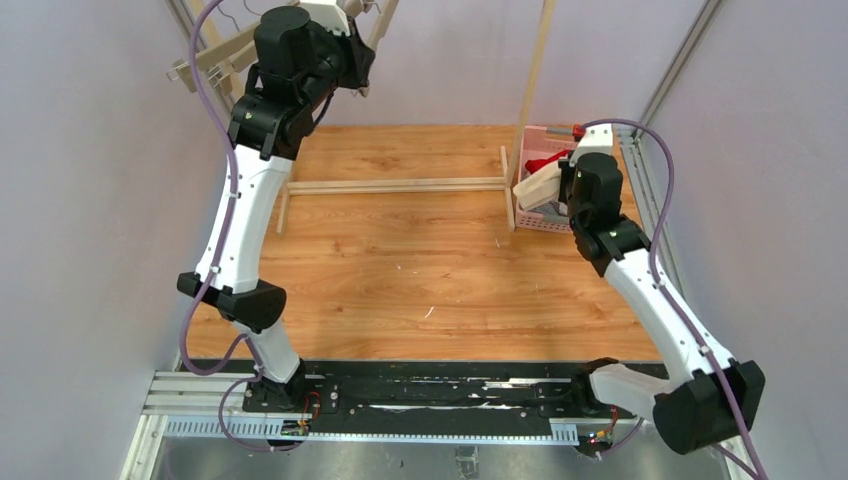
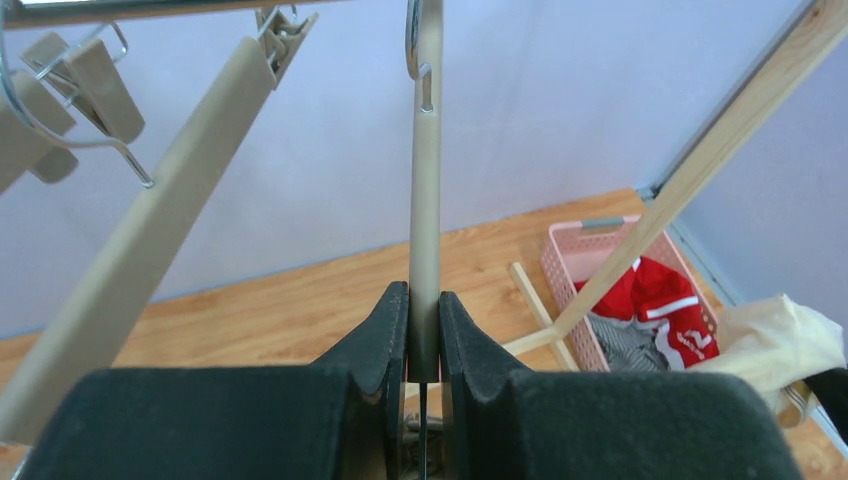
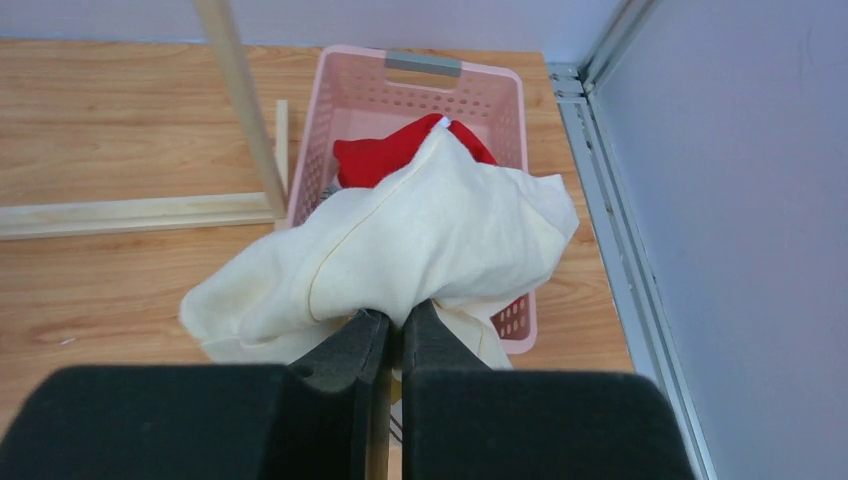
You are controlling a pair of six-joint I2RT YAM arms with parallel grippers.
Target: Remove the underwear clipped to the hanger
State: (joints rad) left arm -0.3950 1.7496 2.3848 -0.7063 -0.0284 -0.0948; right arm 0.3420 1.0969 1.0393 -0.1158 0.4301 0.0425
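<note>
My left gripper point(image 2: 424, 300) is raised at the back left and shut on a beige hanger bar point(image 2: 425, 200); another hanger arm point(image 2: 160, 230) with bare clips point(image 2: 85, 75) hangs beside it. My right gripper point(image 3: 396, 322) is shut on the cream underwear point(image 3: 400, 250) and holds it over the pink basket point(image 3: 425, 85) at the right. The red underwear point(image 3: 385, 155) and the grey striped underwear point(image 2: 625, 345) lie in the basket. In the top view the left gripper point(image 1: 355, 70) is high by the hangers and the right gripper point(image 1: 565, 195) is at the basket point(image 1: 545, 140).
A light wooden rack stands on the table, with its floor rail point(image 1: 400, 185) across the middle and its upright post point(image 1: 530, 90) right beside the basket. Grey walls and a metal rail point(image 3: 600, 200) close the right side.
</note>
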